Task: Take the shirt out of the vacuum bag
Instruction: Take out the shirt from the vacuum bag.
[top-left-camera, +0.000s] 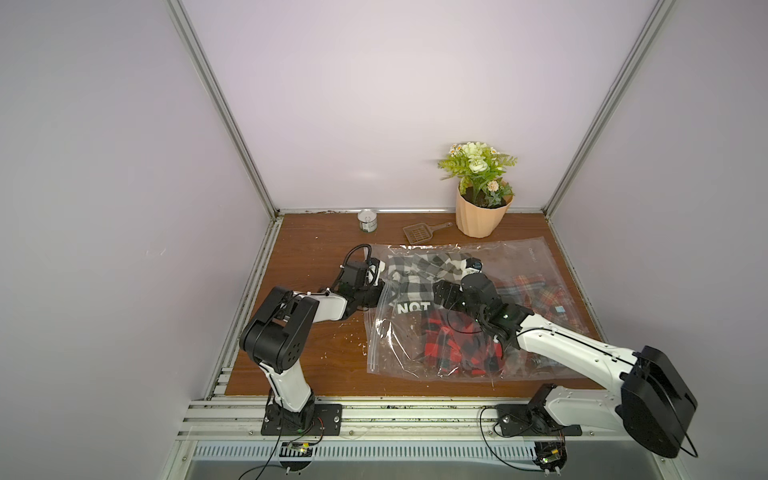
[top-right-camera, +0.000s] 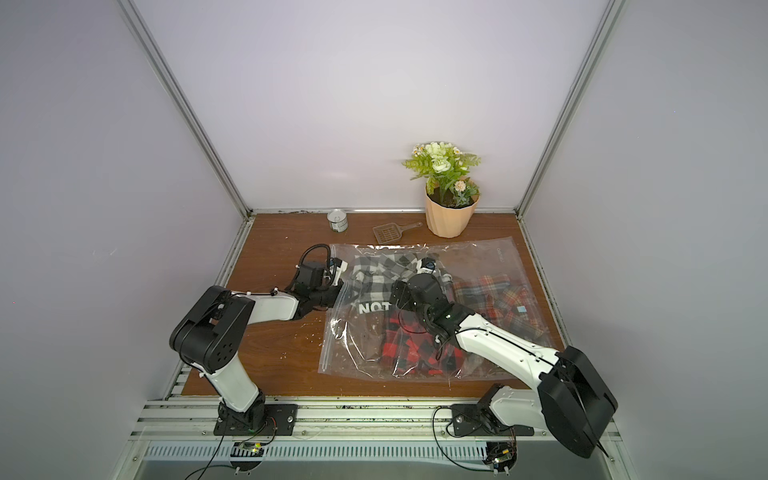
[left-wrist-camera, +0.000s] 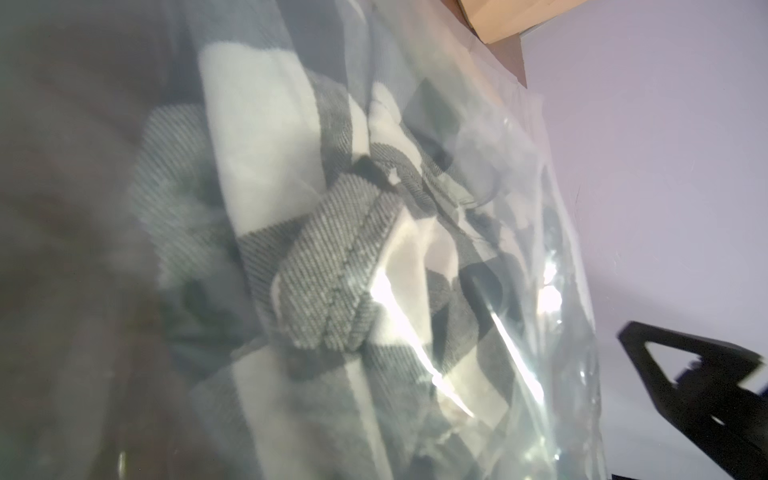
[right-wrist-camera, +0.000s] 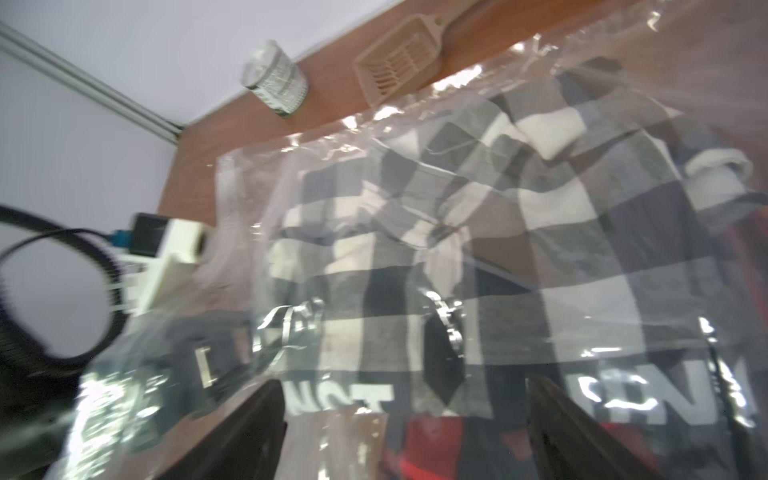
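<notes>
Shirt (top-left-camera: 409, 278), grey-checked, lies inside the bag (top-left-camera: 519, 257) on the tabletop (top-left-camera: 324, 361). Left claw (top-left-camera: 377, 286) pinches the bag's edge; right claw (right-wrist-camera: 403, 399) is spread over the shirt.

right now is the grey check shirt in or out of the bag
In: the shirt lies within the outline of the bag in both top views, and creased, shiny plastic covers it in both wrist views.

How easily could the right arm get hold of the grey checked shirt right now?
Probably not directly: its open fingers hang over the checked shirt, but the clear vacuum bag covers it.
</notes>
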